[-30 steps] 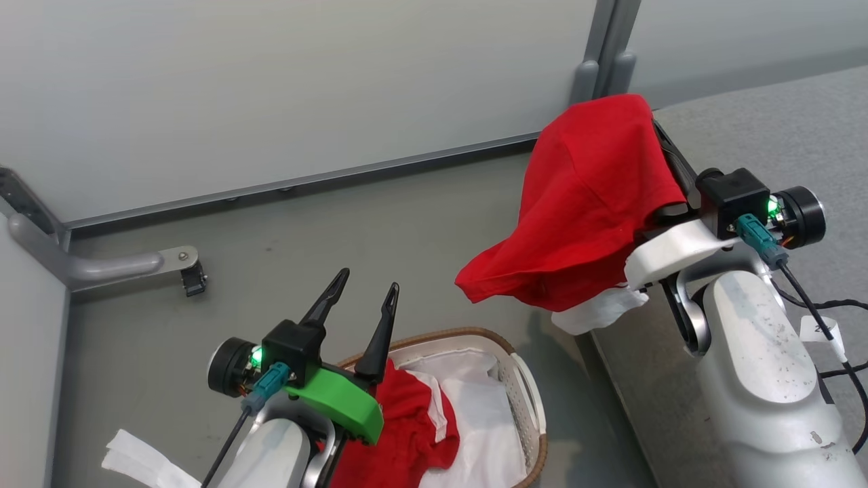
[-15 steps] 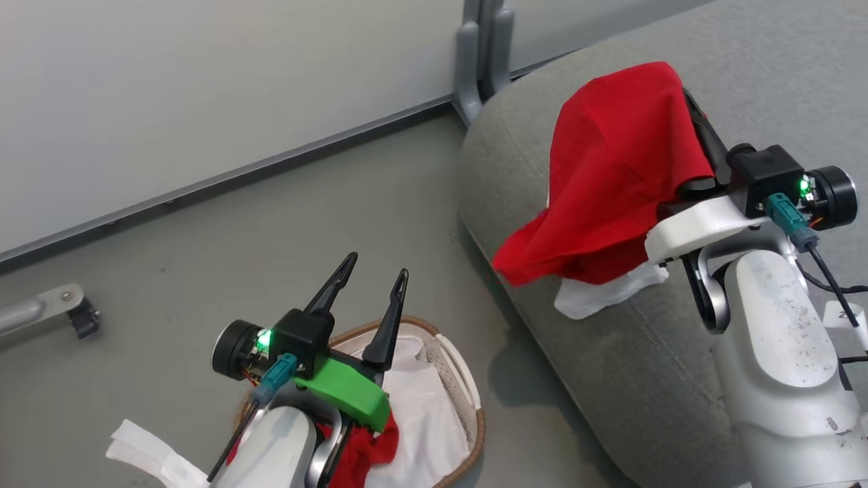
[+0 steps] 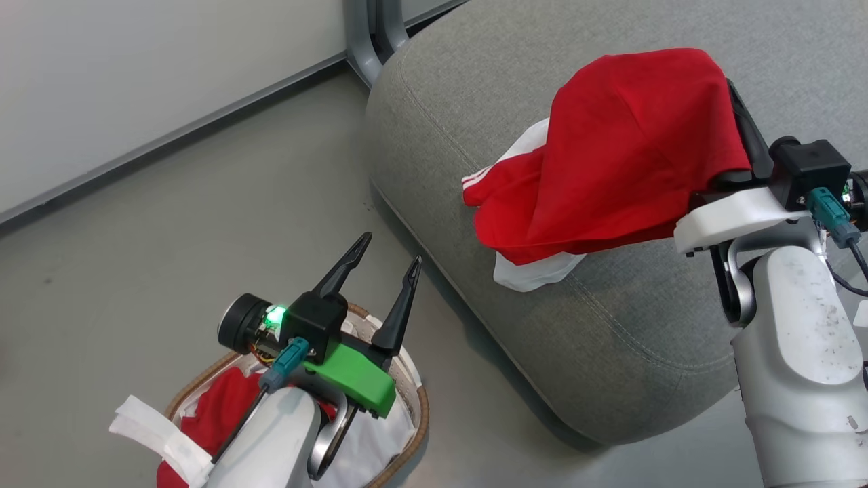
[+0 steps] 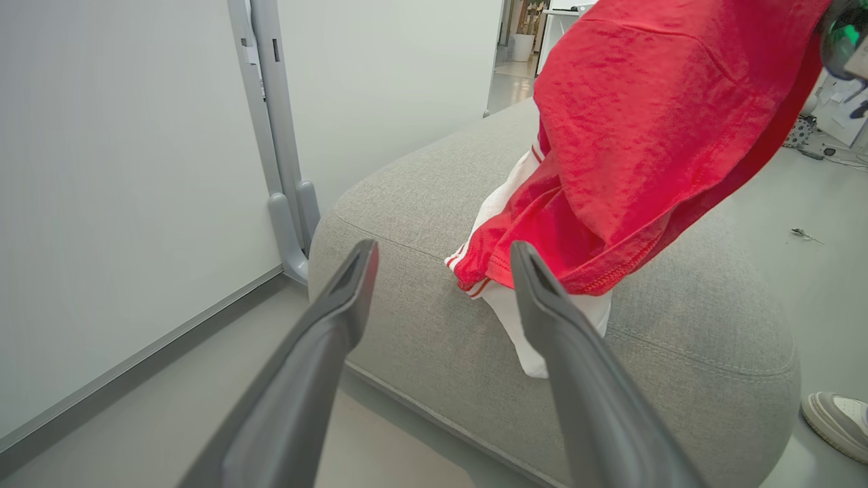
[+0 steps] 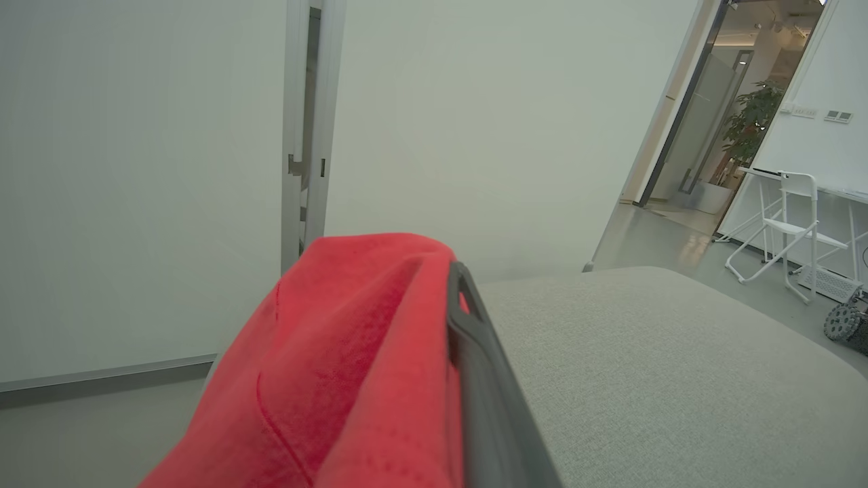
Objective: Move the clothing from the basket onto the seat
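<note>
A bright red garment [image 3: 624, 149] with white panels hangs draped over my right gripper [image 3: 734, 102], which is shut on it; one dark finger [image 5: 475, 352] shows beside the cloth [image 5: 339, 352]. The garment hangs above the grey seat [image 3: 610, 339], and its striped white lower hem [image 4: 515, 298] rests on the cushion [image 4: 678, 325]. My left gripper [image 3: 390, 248] stands open and empty over the basket [image 3: 420, 407] at the lower left. More red clothing [image 3: 217, 407] lies in the basket, partly hidden by my left forearm. In the left wrist view the left gripper [image 4: 441, 251] points at the seat's edge.
A pale partition wall with a grey post [image 3: 369, 34] runs behind the seat's left end. Grey floor [image 3: 169, 237] lies between wall, basket and seat. A pale shoe [image 4: 837, 420] shows beside the seat. A white folding chair [image 5: 793, 217] stands far off.
The head camera has swung right, bringing the seat into view. My right gripper has carried the red garment over the seat, where its hem now touches the cushion. The left gripper stays open.
</note>
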